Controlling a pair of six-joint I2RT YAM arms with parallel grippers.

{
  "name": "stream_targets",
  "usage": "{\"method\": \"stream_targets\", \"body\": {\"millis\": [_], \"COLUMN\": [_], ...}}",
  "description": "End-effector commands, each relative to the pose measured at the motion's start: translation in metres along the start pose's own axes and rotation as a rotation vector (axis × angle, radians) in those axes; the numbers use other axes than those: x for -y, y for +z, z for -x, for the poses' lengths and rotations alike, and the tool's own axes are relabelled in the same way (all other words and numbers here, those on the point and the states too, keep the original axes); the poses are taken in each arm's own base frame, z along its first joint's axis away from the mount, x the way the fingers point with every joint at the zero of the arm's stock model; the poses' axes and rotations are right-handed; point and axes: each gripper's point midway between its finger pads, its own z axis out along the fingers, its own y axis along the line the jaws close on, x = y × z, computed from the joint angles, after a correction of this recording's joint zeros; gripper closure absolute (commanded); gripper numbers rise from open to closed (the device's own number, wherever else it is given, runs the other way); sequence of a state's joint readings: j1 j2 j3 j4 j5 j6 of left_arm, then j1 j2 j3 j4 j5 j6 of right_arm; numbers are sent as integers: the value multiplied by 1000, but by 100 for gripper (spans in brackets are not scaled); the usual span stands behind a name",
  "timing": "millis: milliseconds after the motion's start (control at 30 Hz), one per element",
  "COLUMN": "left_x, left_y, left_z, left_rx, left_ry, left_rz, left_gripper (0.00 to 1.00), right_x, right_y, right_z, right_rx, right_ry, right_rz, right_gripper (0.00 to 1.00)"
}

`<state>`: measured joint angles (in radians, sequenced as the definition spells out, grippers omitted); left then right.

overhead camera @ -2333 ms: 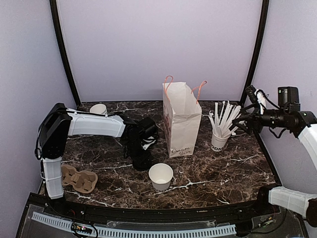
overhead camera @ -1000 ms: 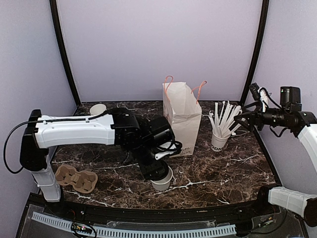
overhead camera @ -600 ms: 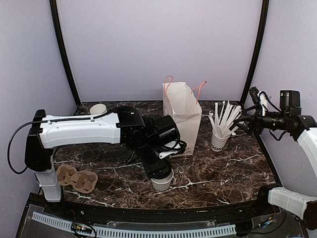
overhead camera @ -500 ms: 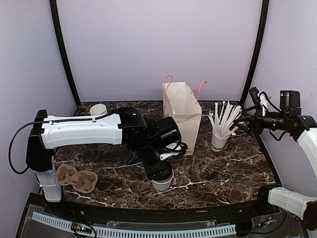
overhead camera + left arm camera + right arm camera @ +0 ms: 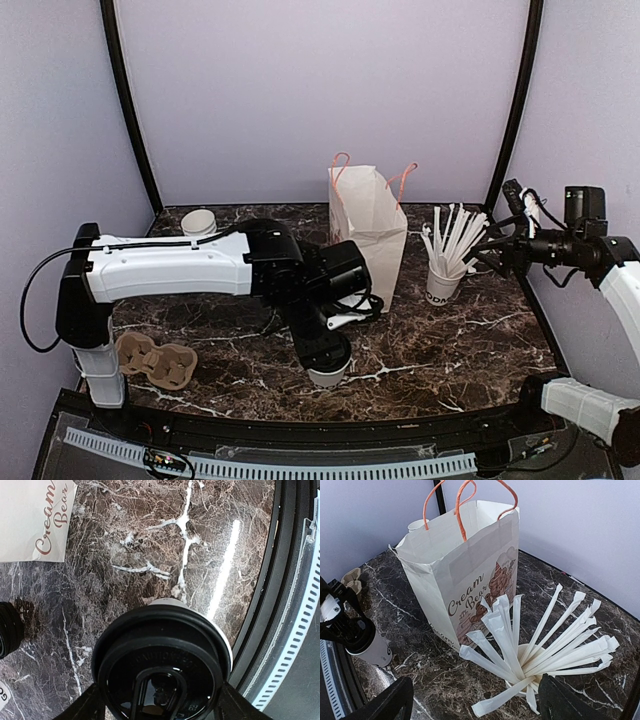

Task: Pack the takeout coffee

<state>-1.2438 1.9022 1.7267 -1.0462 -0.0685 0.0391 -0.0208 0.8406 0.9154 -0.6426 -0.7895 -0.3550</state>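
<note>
The takeout coffee (image 5: 327, 375) is a small white cup standing near the table's front edge, in front of the paper bag (image 5: 368, 240). My left gripper (image 5: 325, 352) is straight above it, and its fingers close on the black lid (image 5: 160, 672) from both sides. The lid sits on the cup's white rim (image 5: 172, 601). The right wrist view shows the cup (image 5: 372, 650) under that gripper. My right gripper (image 5: 490, 250) is open and empty, held high beside the straw cup (image 5: 442, 285). Its fingers (image 5: 387, 700) frame the straws (image 5: 530, 645).
The bag (image 5: 460, 585) stands upright and open with orange handles, its "Cream Bear" print in the left wrist view (image 5: 35, 520). A cardboard cup carrier (image 5: 155, 360) lies front left. Nested white cups (image 5: 199, 220) stand back left. The black table rim (image 5: 265, 605) runs just past the cup.
My left arm swung from beside the bag to over the open white cup, rising as it went. The cup now carries the black lid. The right arm barely moved.
</note>
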Motion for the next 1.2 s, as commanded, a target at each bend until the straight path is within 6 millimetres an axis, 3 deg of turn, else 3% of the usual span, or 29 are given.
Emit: {"method": "stream_targets", "body": {"millis": [0, 233, 667, 933, 1167], "left_x": [4, 4, 5, -14, 8], "left_y": [0, -13, -8, -34, -20], "left_z": [0, -2, 2, 17, 7], "left_rx": [-21, -8, -2, 98, 43], "left_ry": [14, 17, 25, 10, 16], "left_rz": [-11, -8, 21, 128, 12], "left_gripper": [36, 35, 34, 33, 33], "right_x": [-2, -2, -1, -1, 0], "right_y": [-2, -1, 0, 1, 1], "right_z": [6, 5, 4, 3, 3], "right_rx": [30, 29, 28, 27, 27], "right_ry": [-35, -32, -28, -26, -25], "right_rz": [3, 6, 10, 12, 11], "right_gripper": [12, 12, 12, 12, 12]}}
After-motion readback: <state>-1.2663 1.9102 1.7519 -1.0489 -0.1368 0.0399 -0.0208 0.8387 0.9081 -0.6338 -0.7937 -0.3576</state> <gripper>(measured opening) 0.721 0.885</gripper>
